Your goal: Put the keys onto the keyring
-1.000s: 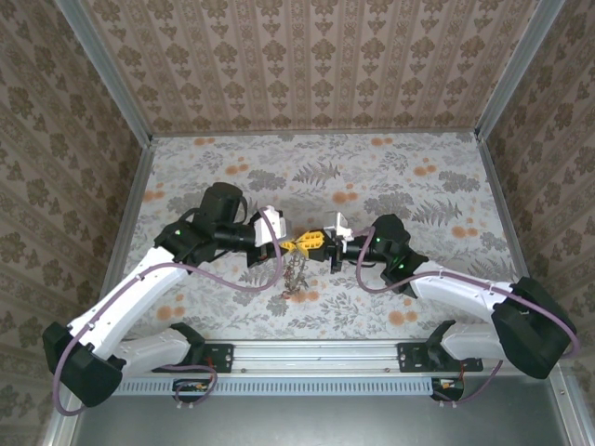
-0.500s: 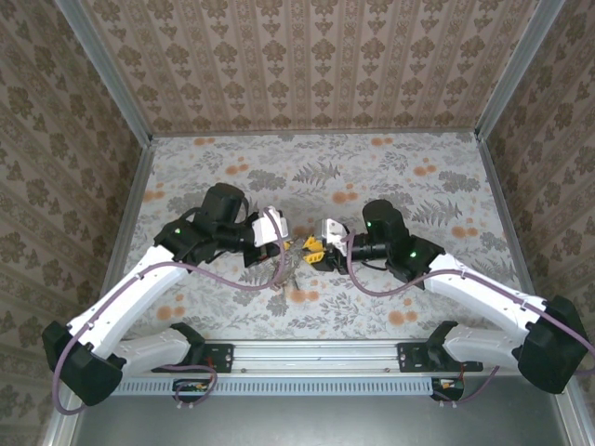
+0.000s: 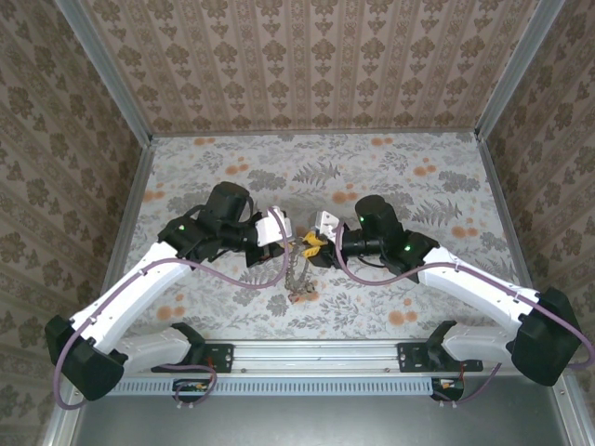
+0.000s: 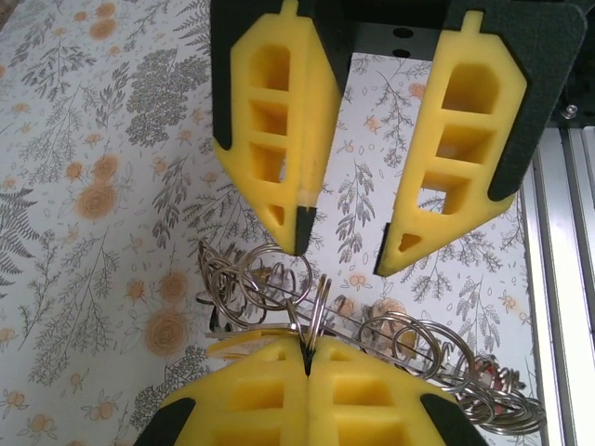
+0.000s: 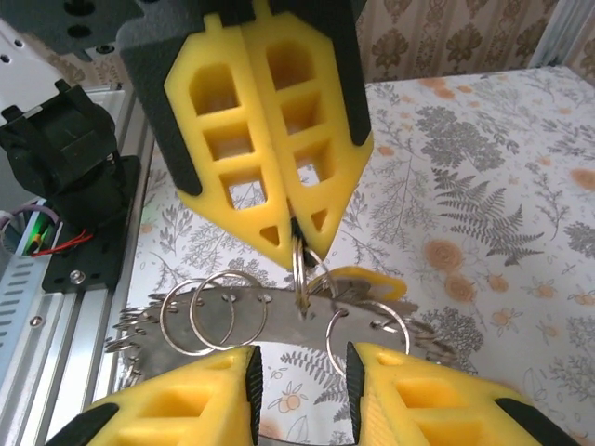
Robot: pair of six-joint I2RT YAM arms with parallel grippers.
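Swung inward and parted since a second ago: right end effector (image 4: 342,258), jaws now narrowly apart, gripping nothing, tips hovering just above the bundle. Clamped shut as before: left end effector (image 4: 307,346), pinching the keyring (image 4: 321,302) edge-on between its yellow pads. Hanging below and beside that pinch, a tangle of smaller split rings (image 4: 265,279) and a short chain (image 3: 297,275) trailing down toward the tabletop (image 3: 400,177). Among the rings, flat grey metal of the keys (image 5: 279,325), with one yellow tag (image 5: 372,279) poking out just under the left end effector's tips. Beneath everything, pale tabletop printed with grey ferns and orange blossoms. Around it on three sides, walls (image 3: 307,65) in brown damask wallpaper, framed by aluminium posts (image 3: 104,70). Behind both end effectors, along the near edge, a slotted metal rail (image 3: 316,358) carrying the arm bases. Looped along each arm, purple cables (image 3: 246,279).
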